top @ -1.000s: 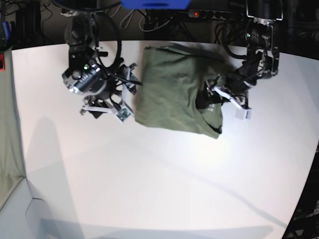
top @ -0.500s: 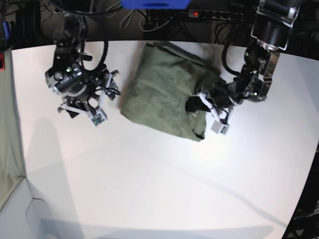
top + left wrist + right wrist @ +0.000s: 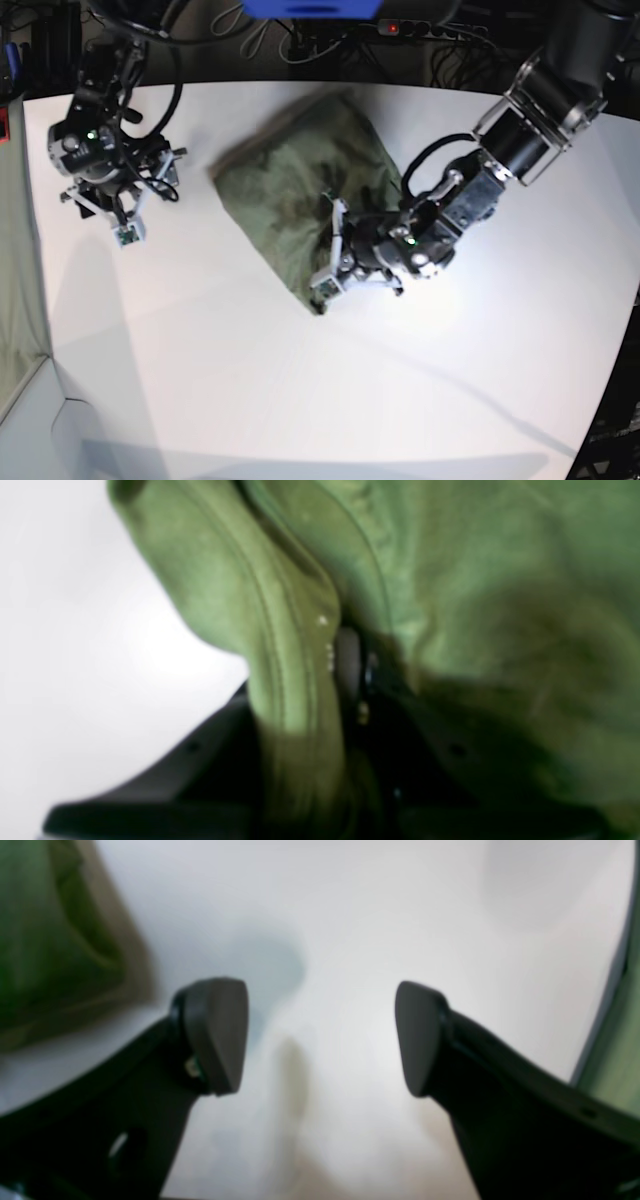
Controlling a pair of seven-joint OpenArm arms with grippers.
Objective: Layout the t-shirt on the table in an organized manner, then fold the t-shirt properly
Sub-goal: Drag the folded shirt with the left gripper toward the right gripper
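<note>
Left gripper [image 3: 335,262] pinching t-shirt [image 3: 290,190] hem fold, likely dragging it across desk [image 3: 300,400] for spreading. Right gripper [image 3: 320,1040] hovering wide open, empty, clear of cloth.

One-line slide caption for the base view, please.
Left claw shut on the bunched olive-green cotton t-shirt on the white table; right claw open, apart.

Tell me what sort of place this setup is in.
Most likely a robotics lab or test workstation. A bare white table carries only an olive t-shirt, two robot arms work over it, the left gripper pinching the shirt, and a power strip with loose cables lies behind.
</note>
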